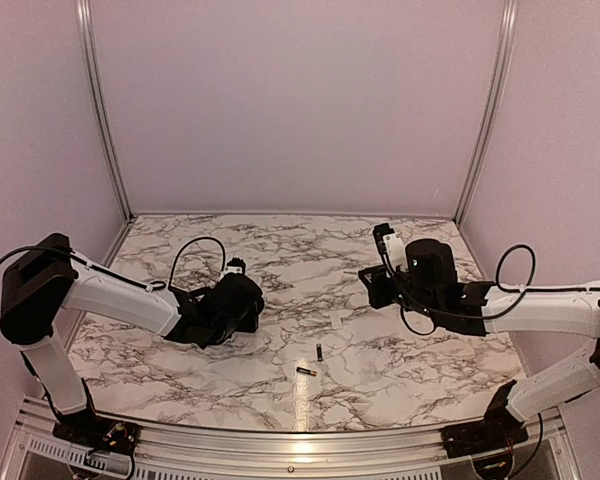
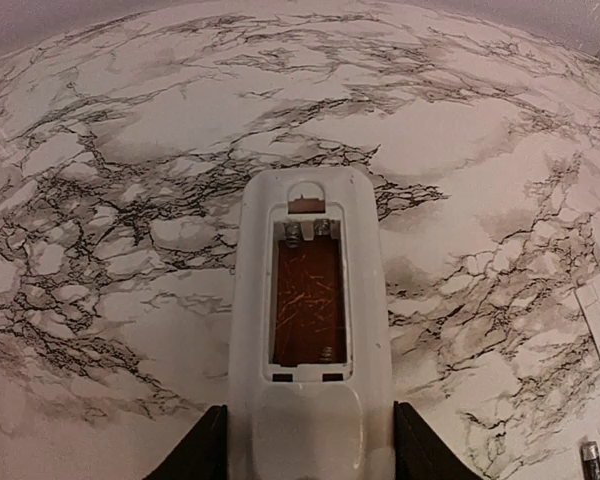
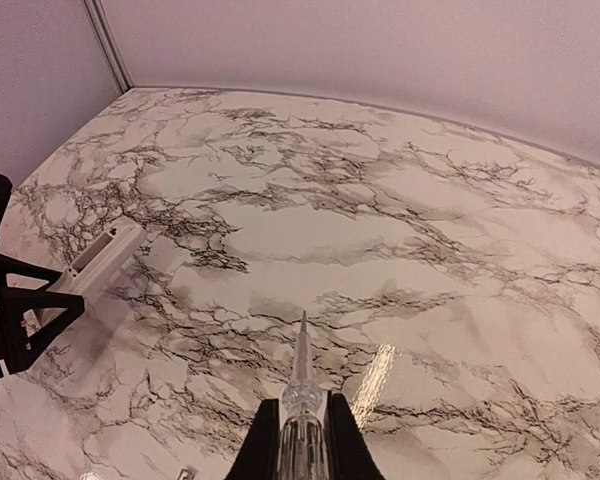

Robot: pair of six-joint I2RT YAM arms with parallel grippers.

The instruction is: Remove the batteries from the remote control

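Overhead view: the left gripper (image 1: 230, 308) sits low over the marble table (image 1: 180, 372) on its own side, and its dark body mostly hides what it carries. The batteries (image 1: 319, 351) are already out and lie loose on the table between the two arms, close together and toward the near edge. The right gripper (image 1: 376, 284) hangs over the right half, well apart from them.

Left wrist view: the left gripper (image 2: 310, 455) pinches the remote control (image 2: 310, 300) by its long edges at the near end, back face up. The recess (image 2: 308, 300) is open and empty, with bare springs showing at its ends. A small white cover piece (image 2: 596, 318) lies off to the right.

Right wrist view: the right gripper (image 3: 302, 440) is pressed together on a clear-handled pointed tool (image 3: 301, 385), tip forward above the table. The remote control (image 3: 102, 258) shows at far left, in the other arm's hold.

I judge the remote light, stiff and smooth, so the grip across its edges suits it. The batteries look hard and likely to roll, best taken across the barrel.

No brand or writing is legible in any view
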